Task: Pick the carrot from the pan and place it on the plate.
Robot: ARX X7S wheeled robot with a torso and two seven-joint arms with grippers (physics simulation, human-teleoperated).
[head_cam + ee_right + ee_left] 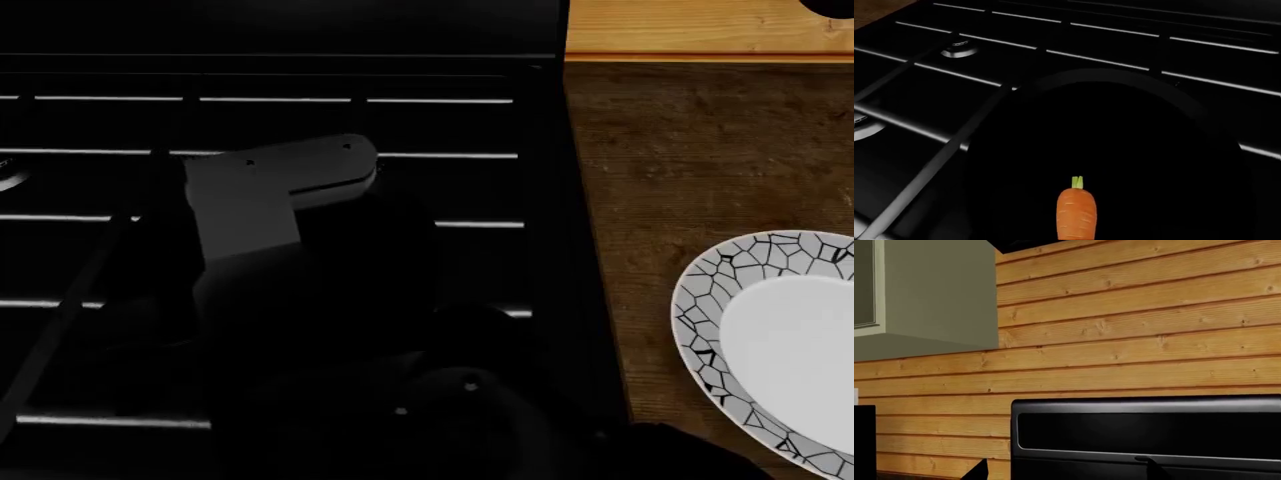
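Carrot (1077, 212) lies in the pan (1121, 130), seen nearest in the right wrist view: it rests on the dark pan floor close to the camera, its small green stem tip pointing away toward the middle of the pan. Its narrow end is cut off by the edge of the picture. The pan sits on the black stove (934, 75), over the shiny grate bars (914, 125), and its curved rim catches a faint light on the far side. Beyond the rim more grate bars run across, and a round burner cap (959, 50) shows between them.

The right hand shows its fingers in no view, so I cannot tell whether it is spread or pressed together; the left hand's dark fingertips are spread wide apart at the bottom of its wrist view. From the head camera, only a grey arm link (274, 190) stands out, hanging over the dark stove; the pan and carrot under it are lost in the black.

To the right of the stove, the brown wooden tabletop (667, 170) carries the plate (707, 300), near the right edge of the head view and partly cut off. Its cracked-line rim surrounds a plain white centre, and nothing lies on the visible part. The plate is well apart from the stove edge.

Farthest, the left wrist view faces a plank wall (1134, 340), a grey cabinet (934, 295), and a black appliance (1147, 435) against the wall.
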